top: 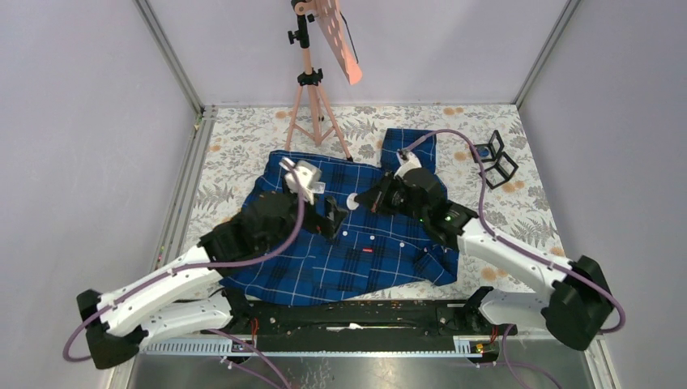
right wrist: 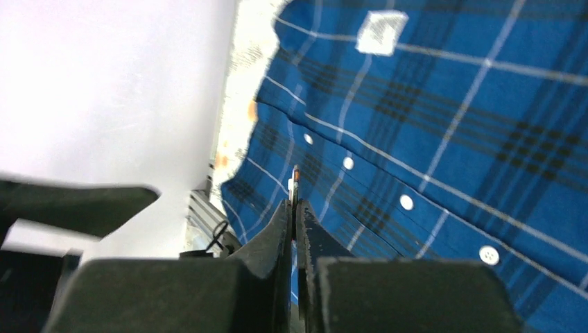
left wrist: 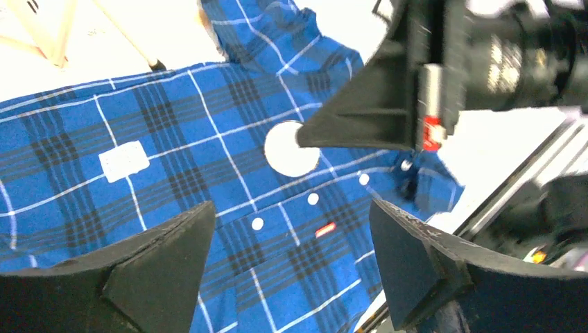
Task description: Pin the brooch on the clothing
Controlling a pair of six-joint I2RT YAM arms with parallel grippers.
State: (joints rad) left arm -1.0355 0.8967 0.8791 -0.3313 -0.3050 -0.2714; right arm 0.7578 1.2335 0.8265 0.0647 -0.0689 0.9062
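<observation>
The left hand (left wrist: pixel 290 211) hovers, spread wide, above the plaid shirt (top: pixel 356 261), which lies flat on the floral worktop (top: pixel 243 146). The right hand (top: pixel 364 200) reaches in sideways, clamped on the round white brooch (left wrist: pixel 290 150), apparently just above the buttons (left wrist: pixel 313 199). The white neck label (left wrist: pixel 123 161) and red tag (left wrist: pixel 324 229) are too blurred to read.

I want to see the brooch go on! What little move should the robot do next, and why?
Probably lower the right gripper a little toward the shirt: it is shut on the white brooch, held over the fabric and not yet pinned, while the open left gripper hovers nearby.
</observation>
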